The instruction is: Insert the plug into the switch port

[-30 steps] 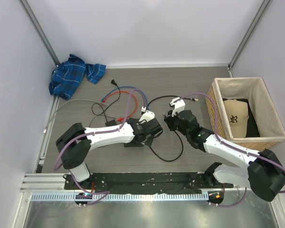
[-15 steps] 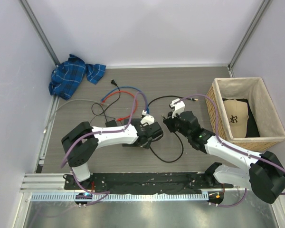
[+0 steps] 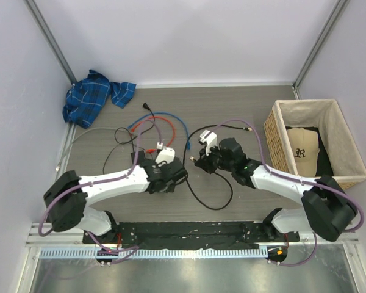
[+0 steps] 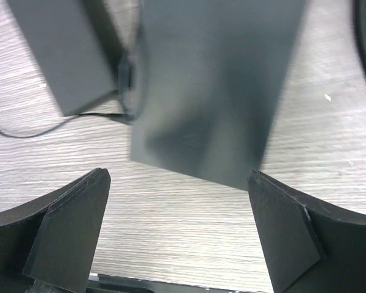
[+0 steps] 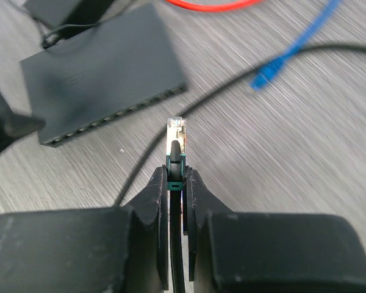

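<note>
The switch is a flat dark grey box on the wood table, with its row of ports along the edge facing my right gripper. My right gripper is shut on a black cable just behind the plug. The plug has a clear tip and a green boot, and it hangs a short way off the port row. From above, the right gripper points left. My left gripper is open, its fingers apart over bare table just short of the switch. In the top view the left gripper covers most of the switch.
A black adapter brick with a thin cord lies beside the switch. Loose blue and red cables lie beyond it. A wicker basket holding a cap stands at the right, and a blue cloth lies at the back left.
My left gripper has drawn back to the left, staying open. My right gripper has moved left with the plug, closer to the switch.
</note>
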